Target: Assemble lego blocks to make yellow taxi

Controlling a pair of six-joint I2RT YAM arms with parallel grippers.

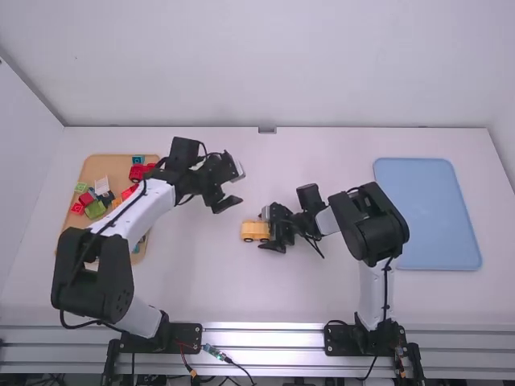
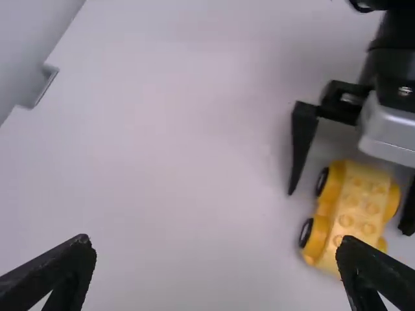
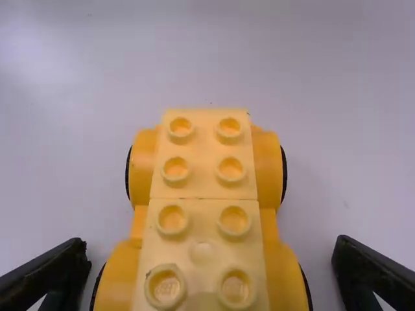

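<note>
Yellow LEGO-style car lies lengthwise between the right gripper's parted fingers, one beside each flank, neither touching it.

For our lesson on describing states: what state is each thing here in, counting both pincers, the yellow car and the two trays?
Left pincer, open, holding nothing.
Right pincer, open, one jaw to each side of the car.
Yellow car, upright, studs on top uncovered.
Tan tray, lying flat, holding loose blocks.
Blue tray, lying flat.
</note>
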